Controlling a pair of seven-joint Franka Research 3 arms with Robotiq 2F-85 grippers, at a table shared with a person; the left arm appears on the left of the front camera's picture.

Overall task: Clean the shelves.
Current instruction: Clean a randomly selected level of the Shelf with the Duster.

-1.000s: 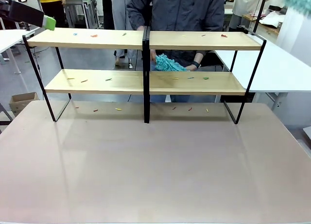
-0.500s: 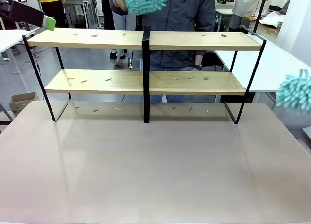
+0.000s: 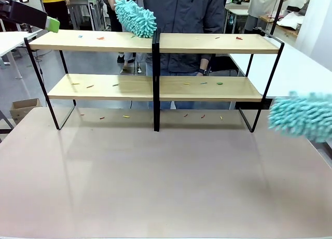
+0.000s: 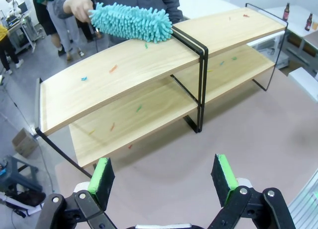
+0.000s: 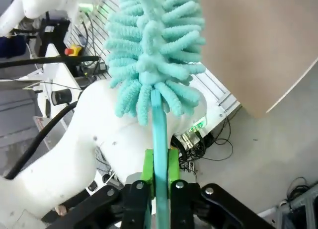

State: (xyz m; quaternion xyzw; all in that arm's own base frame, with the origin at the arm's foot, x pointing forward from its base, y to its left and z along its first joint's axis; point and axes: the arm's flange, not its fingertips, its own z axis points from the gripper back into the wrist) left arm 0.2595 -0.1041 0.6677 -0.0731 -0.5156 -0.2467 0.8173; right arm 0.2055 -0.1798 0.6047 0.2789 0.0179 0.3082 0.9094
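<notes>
Right jaws clench a teal duster (image 5: 155, 60) (left jaws gape) near the shelves (image 3: 207, 43).

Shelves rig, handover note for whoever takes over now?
Left gripper: open, empty, beside the top left corner of the two-tier light-wood, black-framed shelves.
Right gripper: shut on the handle of a fluffy teal duster, head off the shelves' right end.
Person's hand: holds a second teal duster at the top board by the central post.
Done: nothing obvious. Left: small coloured scraps on both boards and underneath.
</notes>
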